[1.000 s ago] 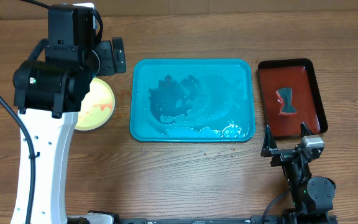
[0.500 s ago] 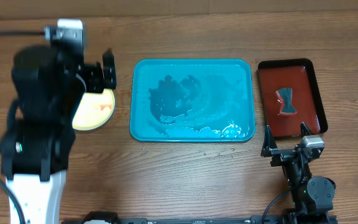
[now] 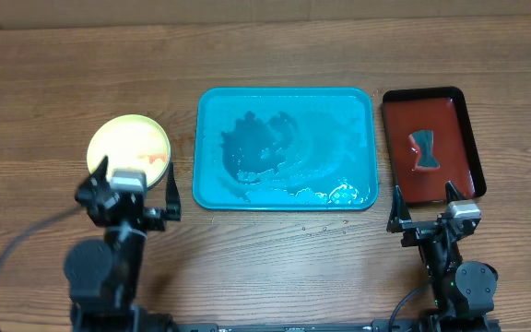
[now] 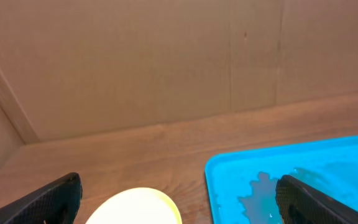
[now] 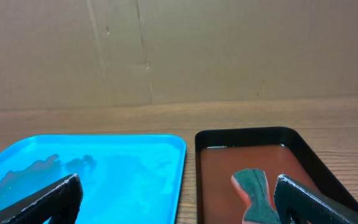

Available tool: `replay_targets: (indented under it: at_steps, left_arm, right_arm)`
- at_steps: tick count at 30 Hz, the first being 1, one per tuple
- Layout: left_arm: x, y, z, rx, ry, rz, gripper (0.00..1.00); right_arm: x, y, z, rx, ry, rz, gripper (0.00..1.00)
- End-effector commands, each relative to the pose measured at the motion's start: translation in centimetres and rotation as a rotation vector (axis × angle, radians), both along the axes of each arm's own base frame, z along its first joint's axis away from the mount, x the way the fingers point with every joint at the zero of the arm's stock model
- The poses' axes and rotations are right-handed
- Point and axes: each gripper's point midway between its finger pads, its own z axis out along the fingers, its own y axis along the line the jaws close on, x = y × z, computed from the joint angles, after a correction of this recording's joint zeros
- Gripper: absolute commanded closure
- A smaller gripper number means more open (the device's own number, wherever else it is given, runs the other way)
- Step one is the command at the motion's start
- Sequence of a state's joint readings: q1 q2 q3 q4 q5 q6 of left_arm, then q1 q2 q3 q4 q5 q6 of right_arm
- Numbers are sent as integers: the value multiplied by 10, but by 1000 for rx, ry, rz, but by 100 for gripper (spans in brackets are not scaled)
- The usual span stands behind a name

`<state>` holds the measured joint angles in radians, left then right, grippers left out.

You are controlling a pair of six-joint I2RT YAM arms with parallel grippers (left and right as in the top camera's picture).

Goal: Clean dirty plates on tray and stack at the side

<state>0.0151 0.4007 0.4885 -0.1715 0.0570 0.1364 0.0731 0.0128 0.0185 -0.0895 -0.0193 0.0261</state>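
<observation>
Two tools sit at the near edge of the table [image 3: 275, 267], the left tool [image 3: 135, 181] toward the near left corner and the right tool [image 3: 424, 193] toward the near right. Each has its jaws spread wide with nothing between them.

Just beyond the left tool, toward the table's left edge, lies a yellow-green plate [image 3: 129, 148] with a red smear on its face. Whether other plates lie under it cannot be told from above. The turquoise tray [image 3: 287, 91], mid-table, is wet and streaked but carries no plate. To its right, near the table's right edge, a dark red tray [image 3: 429, 90] holds a small dark pad [image 3: 422, 150].

By the look of it, the stacking at the side is done or nearly so, and the right arm is parked while the left is still drawing back. The next move, if any, would be wiping that smear, which calls for picking up the pad first.

The table is brown wood grain, and a plain cardboard wall [image 4: 166, 62] stands behind its far edge.
</observation>
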Motion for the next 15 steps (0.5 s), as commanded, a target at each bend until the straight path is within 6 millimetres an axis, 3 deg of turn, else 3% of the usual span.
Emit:
replay_targets:
  at_steps: [1,6,15]
  left_arm:
    - [-10,1,-40,55,-27,-3,0]
    - [-14,5,-77,68,-36,24,0]
    - [-17,13,-101,75,-48,70,0]
  right_arm:
    - [0,2,-2,3,-4,6,0]
    - [0,2,-2,3,-4,6,0]
    - [0,2,-2,3,-4,6,0]
